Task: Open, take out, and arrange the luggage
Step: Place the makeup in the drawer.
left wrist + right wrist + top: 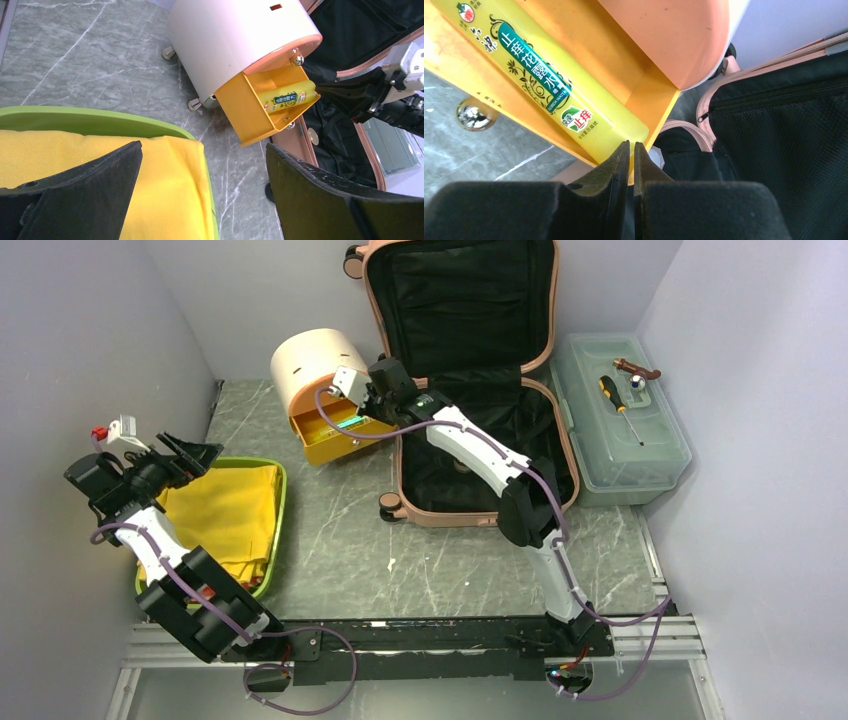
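Open luggage (pixel 460 310) on bench (pixel 340 540), beside drawer box (pixel 310 365).
Right fingers (pixel 614 175) pressed together at drawer (pixel 335 440) rim; left fingers (pixel 75 195) spread above yellow cloth (pixel 225 510).

grey marble-patterned tabletop (pixel 340 560), plain pale walls (pixel 250 290) on three sides, aluminium rail (pixel 675 640) along near edge

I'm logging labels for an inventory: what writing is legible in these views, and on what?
"止痒花露水": teal band on the yellow-green bottle lying in the orange drawer.
"FLORIDA WATER": small print beside that band.
"止痒": red, on the badge further down the bottle.
Fine print under the badge and the script at the bottle's other end: too small to read.
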Motion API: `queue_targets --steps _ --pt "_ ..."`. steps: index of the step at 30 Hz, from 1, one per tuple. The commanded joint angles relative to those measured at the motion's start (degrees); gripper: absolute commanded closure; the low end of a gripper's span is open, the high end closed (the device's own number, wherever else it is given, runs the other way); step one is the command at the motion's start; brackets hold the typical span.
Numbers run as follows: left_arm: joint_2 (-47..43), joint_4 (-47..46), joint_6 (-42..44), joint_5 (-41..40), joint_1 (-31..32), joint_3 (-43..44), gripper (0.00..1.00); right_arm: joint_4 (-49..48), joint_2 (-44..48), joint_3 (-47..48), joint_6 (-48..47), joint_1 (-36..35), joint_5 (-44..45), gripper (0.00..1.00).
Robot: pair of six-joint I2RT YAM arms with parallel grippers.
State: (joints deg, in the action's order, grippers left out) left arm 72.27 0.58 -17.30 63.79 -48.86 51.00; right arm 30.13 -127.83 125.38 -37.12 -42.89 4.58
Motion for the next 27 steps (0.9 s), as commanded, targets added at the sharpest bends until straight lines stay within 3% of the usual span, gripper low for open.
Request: queue_targets --steps 1,7,13,27 --pt "-0.55 -1.89 -0.27 1.60 -0.44 -0.20 0.01 -3.91 -1.74 -0.75 -1.27 0.07 3.48 0.90" --pt "-0.55 -1.99 -0.37 1.63 -0.42 -0.22 0.01 -6.99 -3.25 -0.17 -2.42 0.09 6.12 0.91" --pt "-0.35 -2.31 -0.60 1.69 -0.44 -0.38 0.01 -3.69 -0.04 2.82 -1.24 -0.30 3.45 0.91" --pt "-0.38 -2.51 -0.91 1.80 -0.45 -0.46 0.01 -1.36 -2.87 2.06 -1.51 -0.43 7.68 0.91"
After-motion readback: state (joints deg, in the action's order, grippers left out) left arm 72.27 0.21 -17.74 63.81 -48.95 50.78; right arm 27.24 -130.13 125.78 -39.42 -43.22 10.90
